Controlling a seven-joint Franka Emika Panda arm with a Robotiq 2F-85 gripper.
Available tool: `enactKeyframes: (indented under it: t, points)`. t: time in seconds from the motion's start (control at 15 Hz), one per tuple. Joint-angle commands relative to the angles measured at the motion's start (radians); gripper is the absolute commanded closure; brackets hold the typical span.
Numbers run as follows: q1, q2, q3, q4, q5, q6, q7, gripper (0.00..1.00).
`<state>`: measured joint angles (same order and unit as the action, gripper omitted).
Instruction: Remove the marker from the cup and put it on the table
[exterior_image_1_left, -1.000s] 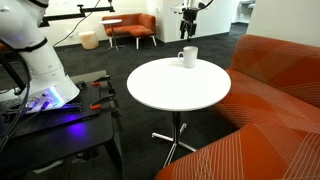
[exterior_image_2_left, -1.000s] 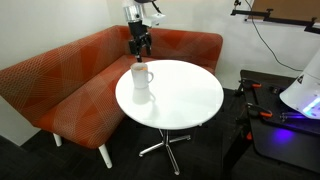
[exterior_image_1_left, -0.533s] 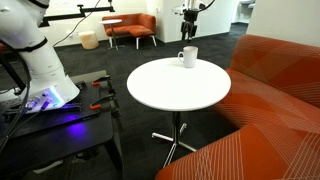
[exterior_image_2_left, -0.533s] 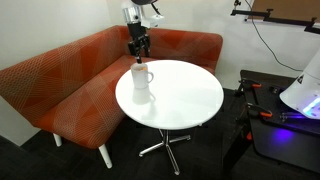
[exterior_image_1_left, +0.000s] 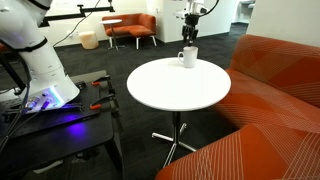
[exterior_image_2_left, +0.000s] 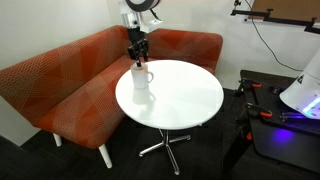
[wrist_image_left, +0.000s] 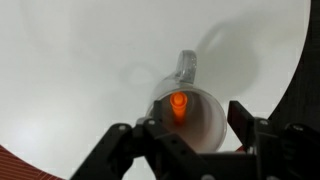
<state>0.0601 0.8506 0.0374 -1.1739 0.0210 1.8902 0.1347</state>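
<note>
The white cup (wrist_image_left: 192, 118) stands on the round white table (wrist_image_left: 80, 70), near its edge in both exterior views (exterior_image_1_left: 188, 57) (exterior_image_2_left: 141, 77). The orange marker (wrist_image_left: 177, 104) stands upright inside the cup, seen end-on in the wrist view. My gripper (wrist_image_left: 190, 135) is open and hangs directly above the cup, fingers on either side of the rim. In the exterior views the gripper (exterior_image_1_left: 190, 40) (exterior_image_2_left: 138, 55) sits just above the mug's mouth. The marker is hidden in one exterior view; its top shows in the other.
An orange-red sofa (exterior_image_2_left: 70, 75) wraps around the far side of the table and shows close in an exterior view (exterior_image_1_left: 275, 90). A dark workbench with cables and the robot base (exterior_image_1_left: 40, 95) stands beside the table. The table's pedestal (exterior_image_2_left: 165, 140) rests on dark carpet.
My gripper has come down closer to the cup's mouth. The cup and table have not moved.
</note>
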Motion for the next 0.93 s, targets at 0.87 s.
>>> enactKeyframes:
  t: [0.87]
  points:
    - [0.0, 0.112, -0.005, 0.165, 0.0, -0.01, -0.059, 0.36]
